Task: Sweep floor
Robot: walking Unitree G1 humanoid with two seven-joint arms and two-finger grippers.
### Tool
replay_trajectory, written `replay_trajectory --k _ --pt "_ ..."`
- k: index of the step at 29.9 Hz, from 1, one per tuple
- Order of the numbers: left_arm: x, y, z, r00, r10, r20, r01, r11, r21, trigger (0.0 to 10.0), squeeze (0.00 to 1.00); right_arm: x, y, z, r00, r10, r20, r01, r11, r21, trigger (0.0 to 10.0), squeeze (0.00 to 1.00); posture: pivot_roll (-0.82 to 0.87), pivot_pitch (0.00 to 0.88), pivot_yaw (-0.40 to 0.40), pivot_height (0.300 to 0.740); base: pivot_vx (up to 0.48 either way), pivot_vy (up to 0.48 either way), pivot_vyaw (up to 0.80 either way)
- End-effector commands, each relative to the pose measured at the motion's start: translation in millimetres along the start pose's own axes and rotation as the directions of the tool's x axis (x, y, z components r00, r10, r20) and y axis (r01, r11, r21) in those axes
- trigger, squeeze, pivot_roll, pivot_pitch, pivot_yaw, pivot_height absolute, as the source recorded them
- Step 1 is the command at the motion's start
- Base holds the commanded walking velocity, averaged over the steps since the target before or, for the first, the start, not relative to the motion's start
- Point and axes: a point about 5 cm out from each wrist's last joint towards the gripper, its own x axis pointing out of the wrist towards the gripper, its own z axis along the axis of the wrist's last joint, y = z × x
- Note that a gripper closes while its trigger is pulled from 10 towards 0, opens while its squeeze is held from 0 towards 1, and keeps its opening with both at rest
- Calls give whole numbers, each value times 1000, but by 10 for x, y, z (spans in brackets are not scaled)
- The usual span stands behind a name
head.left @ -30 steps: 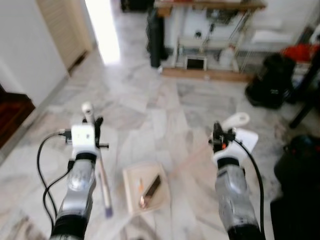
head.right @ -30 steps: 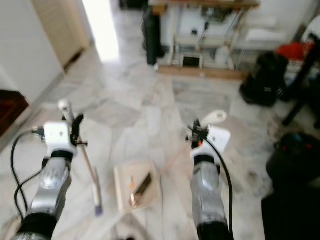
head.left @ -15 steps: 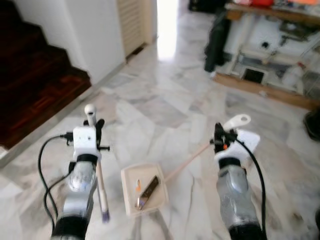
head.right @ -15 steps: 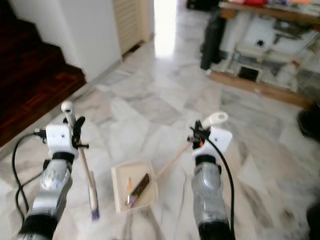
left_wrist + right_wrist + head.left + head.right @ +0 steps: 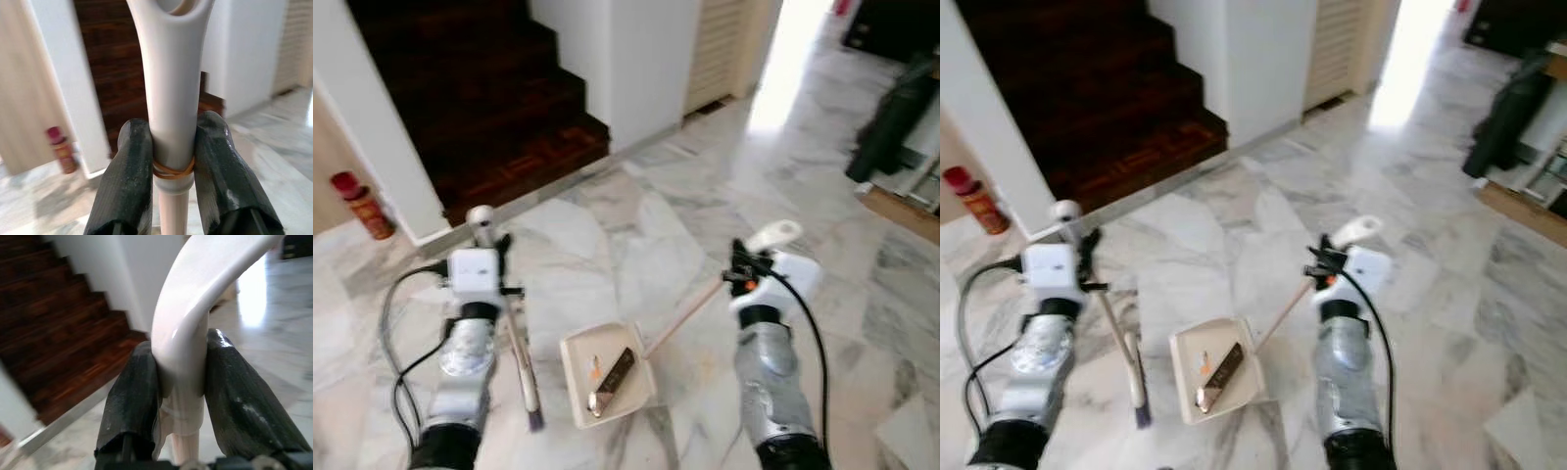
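Observation:
My left gripper (image 5: 495,245) is shut on the white handle of a small broom (image 5: 520,360); its purple bristles touch the marble floor by my left side. The left wrist view has both black fingers (image 5: 129,181) clamped on that handle (image 5: 172,103), a rubber band around it. My right gripper (image 5: 740,266) is shut on the white handle of a dustpan (image 5: 607,373); its long stick slopes down to the cream pan on the floor between my arms. In the pan lie a brown bar-shaped piece (image 5: 613,380) and a small orange scrap (image 5: 596,369). The right wrist view shows fingers (image 5: 134,396) pinching the curved handle (image 5: 188,328).
A dark wooden staircase (image 5: 480,88) rises at the upper left beside a white wall (image 5: 636,59). A red canister (image 5: 362,206) stands by the wall at the far left. A louvred door (image 5: 717,44), a bright doorway and a black bag (image 5: 891,117) lie at the upper right.
The whole view has swung left: the shelving and bags have slid out to the right, and the stairs and red canister have come in. Both grippers keep their holds; the pan stays between my arms.

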Motion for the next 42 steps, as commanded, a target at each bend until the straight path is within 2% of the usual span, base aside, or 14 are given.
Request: replay_trajectory --k 1,8,17,42 --pt "39 -60 112 998 -18 52 18 1000 -1 10000 0 26 -6 100 999 0 50 -1 1000 26 10000 0 -43 0 -15 740 0 0 800" --pt "49 -82 113 999 -16 51 17 1000 -7 10000 0 52 -5 102 999 8 45 -10 1000 27 10000 0 -51 13 -27 740 0 0 773" --pt "56 -64 95 999 -16 41 16 1000 -11 10000 0 39 -45 128 999 -7 53 6 1000 23 10000 0 -94 27 -12 740 0 0 0" --pt "72 -50 76 1000 -13 19 13 999 -30 10000 0 57 -32 144 998 -16 62 14 999 34 10000 0 -93 41 -1 740 0 0 0"
